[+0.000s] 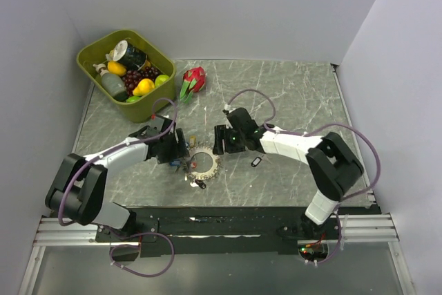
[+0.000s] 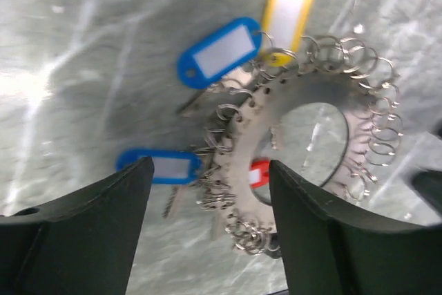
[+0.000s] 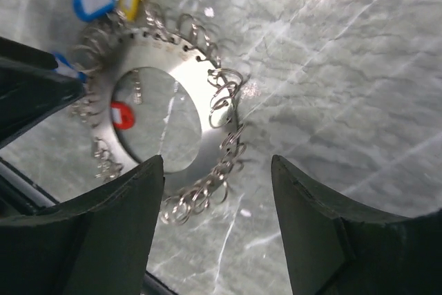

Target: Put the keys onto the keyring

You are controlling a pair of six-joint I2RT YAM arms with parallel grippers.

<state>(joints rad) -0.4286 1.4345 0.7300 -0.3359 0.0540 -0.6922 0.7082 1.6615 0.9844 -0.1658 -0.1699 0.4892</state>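
Note:
The keyring (image 1: 204,162) lies flat on the marble table, a silvery disc fringed with small split rings. In the left wrist view the keyring (image 2: 238,160) has two blue-tagged keys (image 2: 219,52), a yellow-tagged key (image 2: 286,12) and a red-tagged key (image 2: 259,173) at it. My left gripper (image 2: 209,170) is open over its left edge. My right gripper (image 3: 217,164) is open over the right rim of the keyring (image 3: 166,50). A black-tagged key (image 1: 257,162) lies loose to the right. Another black tag (image 1: 200,184) lies at the ring's near edge.
A green bin (image 1: 90,50) of toy fruit and a can stands at the back left. A red dragon fruit toy (image 1: 195,79) lies right of it. The two grippers (image 1: 181,151) (image 1: 219,143) face each other closely across the ring.

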